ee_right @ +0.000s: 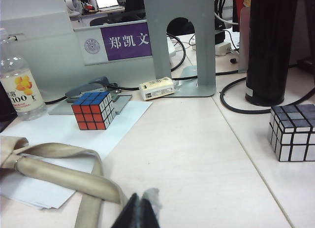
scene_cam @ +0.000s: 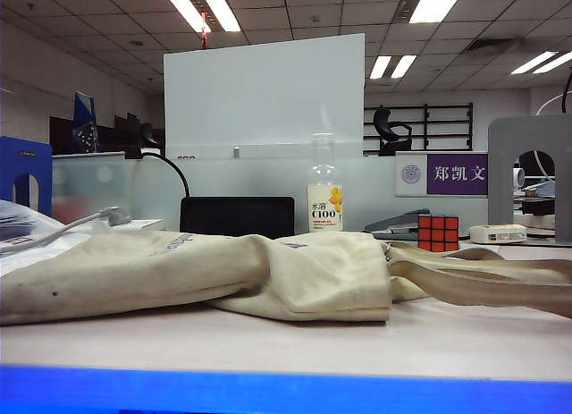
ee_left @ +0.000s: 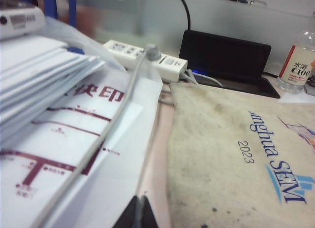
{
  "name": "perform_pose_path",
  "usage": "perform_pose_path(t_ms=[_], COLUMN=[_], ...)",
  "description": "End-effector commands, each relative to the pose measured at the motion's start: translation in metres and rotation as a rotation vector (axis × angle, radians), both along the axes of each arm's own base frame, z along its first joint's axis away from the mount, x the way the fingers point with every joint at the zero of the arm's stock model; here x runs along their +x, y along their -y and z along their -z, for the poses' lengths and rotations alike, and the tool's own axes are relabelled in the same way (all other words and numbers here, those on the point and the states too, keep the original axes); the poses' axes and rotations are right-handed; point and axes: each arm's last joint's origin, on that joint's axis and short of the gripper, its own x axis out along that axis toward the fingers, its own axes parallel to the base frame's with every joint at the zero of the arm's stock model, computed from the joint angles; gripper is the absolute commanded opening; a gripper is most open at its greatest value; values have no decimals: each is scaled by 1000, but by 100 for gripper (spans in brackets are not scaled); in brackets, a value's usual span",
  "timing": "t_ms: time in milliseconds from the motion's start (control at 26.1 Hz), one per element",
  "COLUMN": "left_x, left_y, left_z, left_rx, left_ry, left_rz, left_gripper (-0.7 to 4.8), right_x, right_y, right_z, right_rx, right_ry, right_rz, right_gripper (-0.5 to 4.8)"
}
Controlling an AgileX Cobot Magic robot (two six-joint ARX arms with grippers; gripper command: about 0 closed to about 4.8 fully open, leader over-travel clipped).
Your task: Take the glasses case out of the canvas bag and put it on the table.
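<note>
Both end effectors are pressed together, empty: left end effector (ee_left: 139,214) beside the canvas bag (scene_cam: 223,275) lying flat on the desk (scene_cam: 357,338), right end effector (ee_right: 141,211) near its straps (ee_right: 59,176). Glasses case unseen.

Count, all views:
- 1 floppy beige canvas bag (scene_cam: 197,275) w/ blue lettering; 2 long flat straps (ee_right: 59,176) of same cloth.
- 2 cubes: 1 red/blue Rubik's cube (ee_right: 92,110), 1 grey mirror-type cube (ee_right: 293,132).
- 1 clear plastic drink bottle w/ yellow-fruit label (scene_cam: 324,186).
- 1 white power strip (ee_left: 145,59).
- 1 black flat box-like device (ee_left: 226,55).
- 1 grey stapler (scene_cam: 398,223).
- 1 purple name plate (ee_right: 128,41).
- 1 grey metal bookend (ee_right: 184,41).
- 1 tall black cylinder (ee_right: 270,46).
- 1 stack of white papers (ee_left: 39,80).
- 2 grippers: left gripper (ee_left: 139,214), right gripper (ee_right: 140,213), both w/ jaws closed together, empty.
- 1 pale off-white table (scene_cam: 357,342).
</note>
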Motion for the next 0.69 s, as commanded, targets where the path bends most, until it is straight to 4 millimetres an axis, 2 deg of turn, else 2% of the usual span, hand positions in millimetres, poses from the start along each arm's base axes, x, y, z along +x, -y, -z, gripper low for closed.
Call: perform_pose_path(t_ms=[38,345,536,689], left_x=[0,0,-1,-1], left_y=[0,0,6,11], left_z=[2,0,-14,-30], left_rx=[-17,-36,-102,-145], left_ry=[-26,1,112,90], left_rz=[-3,-12,221,262], left_gripper=[-6,-5,49,49], right_x=[0,0,0,0], right_y=[0,-1,-2,-4], right_z=[1,1,2,3], right_rx=[4,88,171,203], right_ry=[2,12,6,-7], right_rz=[0,-45,-57,-146], right_gripper=[-6,-6,-6,-6])
